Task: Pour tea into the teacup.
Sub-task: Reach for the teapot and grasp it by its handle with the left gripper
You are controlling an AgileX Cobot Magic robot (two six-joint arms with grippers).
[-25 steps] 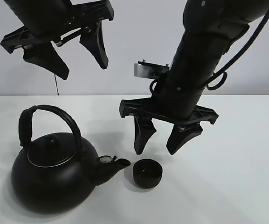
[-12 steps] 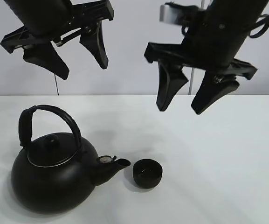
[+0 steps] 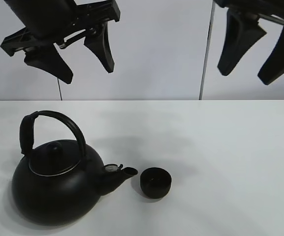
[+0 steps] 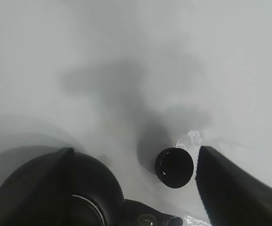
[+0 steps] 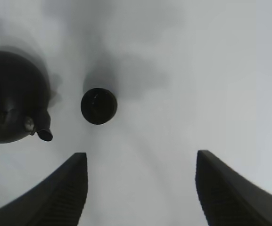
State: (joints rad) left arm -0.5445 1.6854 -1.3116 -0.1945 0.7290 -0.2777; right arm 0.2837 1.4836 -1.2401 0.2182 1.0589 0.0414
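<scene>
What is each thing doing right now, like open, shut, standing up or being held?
kettle: standing upright on the table, lid on, not held.
teacup: upright beside the kettle, not held; contents unclear.
left gripper: open, empty, high above the kettle.
right gripper: open, empty, raised high.

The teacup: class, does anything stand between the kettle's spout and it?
Nothing visible does. The kettle's spout points at the teacup across a small gap of table; the left gripper and right gripper hang open high above.
</scene>
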